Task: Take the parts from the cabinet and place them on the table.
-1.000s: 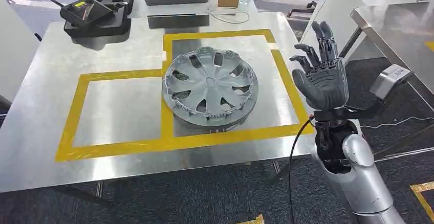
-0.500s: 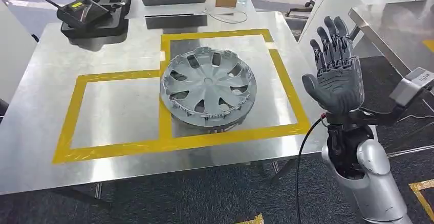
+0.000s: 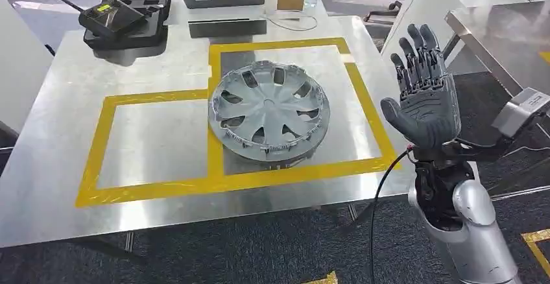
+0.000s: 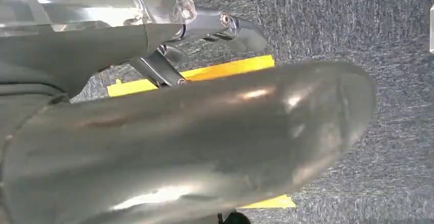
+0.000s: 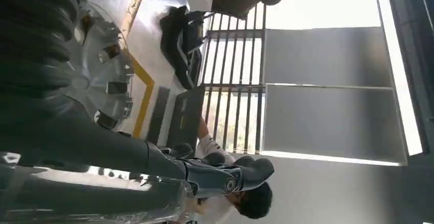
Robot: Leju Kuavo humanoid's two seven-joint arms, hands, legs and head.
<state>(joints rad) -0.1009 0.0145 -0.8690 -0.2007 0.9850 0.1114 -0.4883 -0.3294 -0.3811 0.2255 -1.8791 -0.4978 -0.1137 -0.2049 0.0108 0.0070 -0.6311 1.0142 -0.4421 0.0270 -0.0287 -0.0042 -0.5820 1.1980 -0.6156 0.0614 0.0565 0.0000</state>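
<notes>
Steel table (image 3: pixel 162 193), hubcap (image 3: pixel 269 112) (no legible writing), right hand (image 3: pixel 425 106) spread

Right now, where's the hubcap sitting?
In the head view the hubcap lies flat on the metal table, inside the right-hand yellow tape box, left of the raised, empty right hand.

grey carpet (image 4: pixel 389 40), yellow floor tape (image 4: pixel 225 70)

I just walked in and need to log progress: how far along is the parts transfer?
Done: one silver wheel cover lies flat on the metal table, inside the right-hand yellow taped box. In hand: nothing; the right hand is raised beside the table, fingers spread. Left: the left-hand taped box holds no part; the cabinet is out of frame, so remaining parts are unknown.
</notes>
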